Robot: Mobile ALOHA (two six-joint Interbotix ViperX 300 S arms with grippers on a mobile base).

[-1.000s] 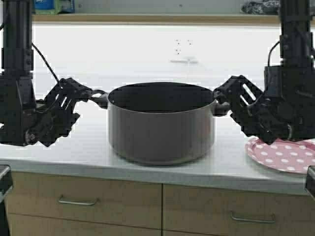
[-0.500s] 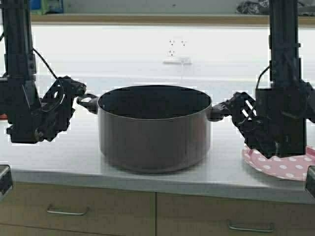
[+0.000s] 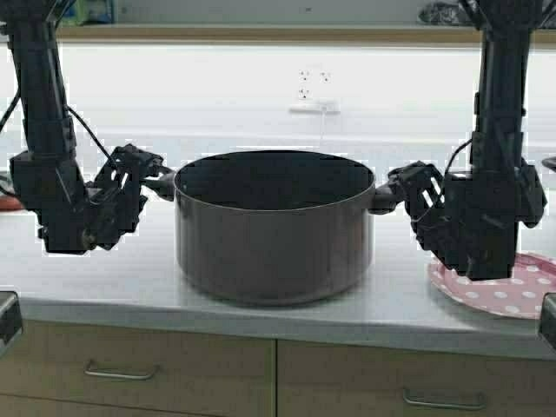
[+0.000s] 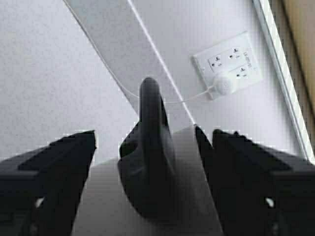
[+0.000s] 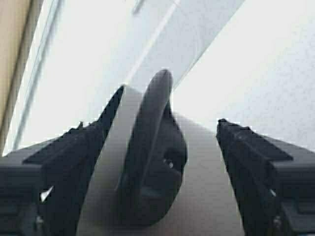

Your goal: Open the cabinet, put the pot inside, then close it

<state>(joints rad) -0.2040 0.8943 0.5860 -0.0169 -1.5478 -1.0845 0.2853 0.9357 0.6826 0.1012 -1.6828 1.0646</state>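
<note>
The wide grey-brown pot [image 3: 274, 234] stands on the white counter [image 3: 78, 278], dark inside. My left gripper [image 3: 153, 170] is open, one finger on each side of the pot's left black loop handle [image 4: 150, 157], with a gap on both sides. My right gripper [image 3: 401, 187] is open in the same way around the right handle [image 5: 152, 162]. The pot wall fills the near part of both wrist views. The cabinet drawers are in view.
A pink polka-dot plate [image 3: 512, 291] lies on the counter just under my right arm. A wall socket with a plug and cord [image 3: 313, 91] is behind the pot. A wooden ledge [image 3: 261, 33] runs along the top. Drawers with metal handles [image 3: 122, 372] sit below the counter.
The robot has moved a little: the whole scene shifted left and down a second ago. Both arms now reach down more steeply. The grippers stay at the pot handles.
</note>
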